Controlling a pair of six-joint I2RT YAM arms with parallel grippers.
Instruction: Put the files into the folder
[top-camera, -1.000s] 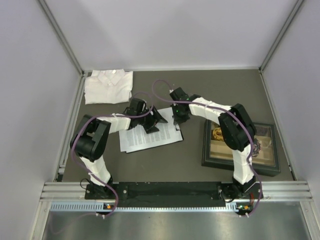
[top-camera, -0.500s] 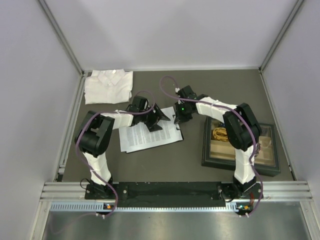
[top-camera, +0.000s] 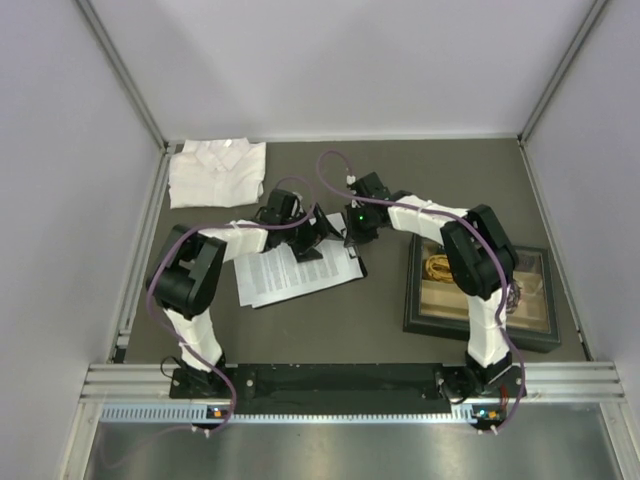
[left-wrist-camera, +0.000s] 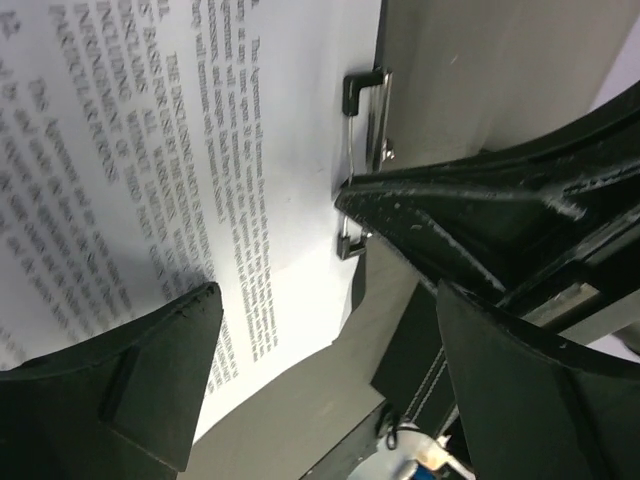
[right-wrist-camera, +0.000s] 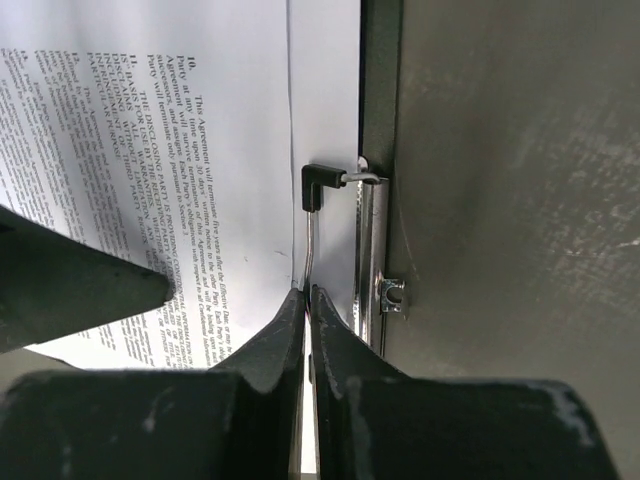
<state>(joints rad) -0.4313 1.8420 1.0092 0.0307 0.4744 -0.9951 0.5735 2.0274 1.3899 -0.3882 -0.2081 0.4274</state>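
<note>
Two sets of jaws, left jaws and right jaws, hang near each other in the top view, with the files (top-camera: 290, 272) lying beneath them on the tabletop (top-camera: 420, 180). Left wrist: left jaws gape wide and empty, printed sheets under them, the clip wire (left-wrist-camera: 350, 140) just ahead. Right wrist: right jaws are pinched shut on that wire, the folder (right-wrist-camera: 380, 80) edge just right of them.

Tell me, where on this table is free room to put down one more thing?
Free: the far strip of table between the shirt and the right wall; the near strip between the files and the arm bases. Crowded: the middle, where the left claw and right claw meet at the clip; the tray fills the right side.
</note>
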